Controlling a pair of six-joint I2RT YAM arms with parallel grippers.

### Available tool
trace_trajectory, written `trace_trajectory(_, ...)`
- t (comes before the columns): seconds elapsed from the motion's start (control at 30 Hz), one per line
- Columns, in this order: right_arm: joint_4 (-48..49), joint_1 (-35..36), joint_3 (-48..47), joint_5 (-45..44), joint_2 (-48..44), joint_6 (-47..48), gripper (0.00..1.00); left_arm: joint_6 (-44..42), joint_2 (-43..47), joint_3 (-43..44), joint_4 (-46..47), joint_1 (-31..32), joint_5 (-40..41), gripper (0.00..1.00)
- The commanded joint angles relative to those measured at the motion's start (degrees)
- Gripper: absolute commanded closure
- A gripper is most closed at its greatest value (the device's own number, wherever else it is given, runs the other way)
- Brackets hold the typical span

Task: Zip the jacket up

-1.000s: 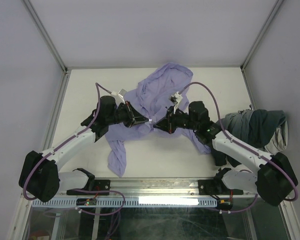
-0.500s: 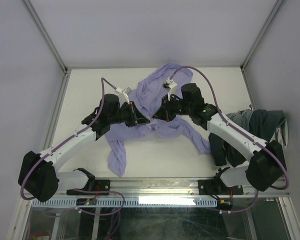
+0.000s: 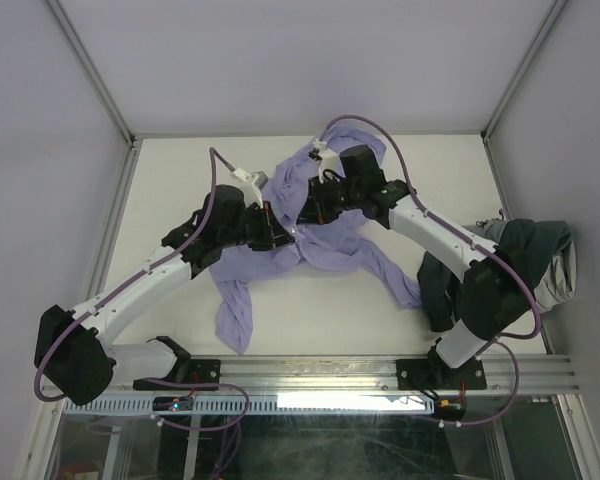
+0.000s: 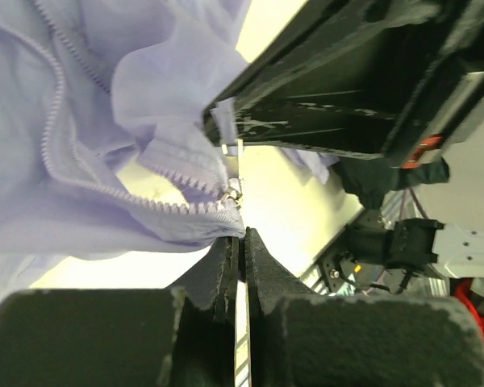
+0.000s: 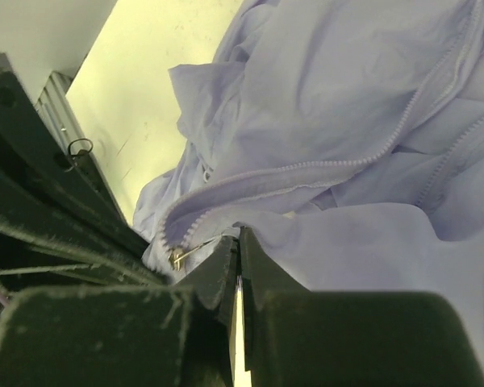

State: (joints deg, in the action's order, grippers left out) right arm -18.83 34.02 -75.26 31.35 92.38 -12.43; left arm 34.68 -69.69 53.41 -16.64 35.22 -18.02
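The lavender jacket (image 3: 332,252) lies crumpled mid-table, one sleeve trailing toward the near left. My left gripper (image 3: 286,233) is shut on the jacket's edge (image 4: 185,230) just below the zipper's end; its tips (image 4: 240,235) pinch the fabric. My right gripper (image 3: 306,207) sits close beside it, slightly farther back, shut at the zipper pull (image 5: 179,258); its tips (image 5: 238,235) meet the thin metal tab and the fabric. In the left wrist view the slider (image 4: 235,194) hangs between my two grippers. Open zipper teeth (image 5: 363,161) run away up the jacket.
A dark grey-green bunched garment (image 3: 520,255) lies at the table's right edge beside the right arm. The enclosure's walls (image 3: 100,120) ring the table. The metal rail (image 3: 310,372) runs along the near edge.
The right arm swung toward the back left, taking its gripper and the jacket fabric with it. The left gripper stayed almost in place. Both stayed shut.
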Motion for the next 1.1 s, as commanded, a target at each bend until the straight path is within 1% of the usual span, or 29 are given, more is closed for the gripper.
trace_trajectory(0.0, 4.4, -3.4, -6.4, 0.0, 0.1, 3.8, 1.00, 1.1, 3.3, -0.8, -12.5, -0.1, 2.3, 1.00)
trace_trajectory(0.1, 2.1, -2.6, -5.8, 4.9, -0.1, 4.0, 1.00, 3.5, 4.7, -1.0, -9.8, -2.1, 4.3, 0.99)
trace_trajectory(0.27, 4.5, 0.6, -1.1, 6.8, -2.5, 1.4, 1.00, 5.9, 6.9, -0.7, -5.2, -2.9, 5.4, 0.86)
trace_trajectory(0.4, 7.6, 2.7, -0.4, 7.9, -3.1, -2.1, 1.00, 8.0, 7.5, -1.2, -5.3, -3.4, 7.0, 0.72)
trace_trajectory(0.53, 8.8, 4.1, -1.9, 8.3, -2.5, -4.4, 1.00, 12.2, 10.0, -2.2, -7.2, -3.7, 10.9, 0.59)
trace_trajectory(0.63, 9.3, 4.9, -3.3, 8.7, -1.7, -6.0, 1.00, 14.2, 12.3, -2.1, -9.6, -3.7, 12.8, 0.54)
trace_trajectory(0.73, 9.5, 5.4, -4.4, 8.4, -0.8, -7.1, 1.00, 15.3, 14.1, -2.6, -10.8, -3.7, 13.0, 0.44)
trace_trajectory(0.87, 9.5, 5.6, -5.7, 8.2, 0.3, -8.3, 1.00, 16.9, 14.0, -3.5, -10.8, -3.7, 12.4, 0.42)
trace_trajectory(0.93, 9.6, 5.6, -5.9, 7.5, 0.3, -8.6, 1.00, 19.1, 13.3, -3.8, -10.9, -3.7, 12.5, 0.42)
trace_trajectory(1.07, 10.2, 5.6, -5.4, 6.9, -0.1, -9.2, 1.00, 22.7, 12.3, -4.8, -9.5, -3.7, 12.4, 0.46)
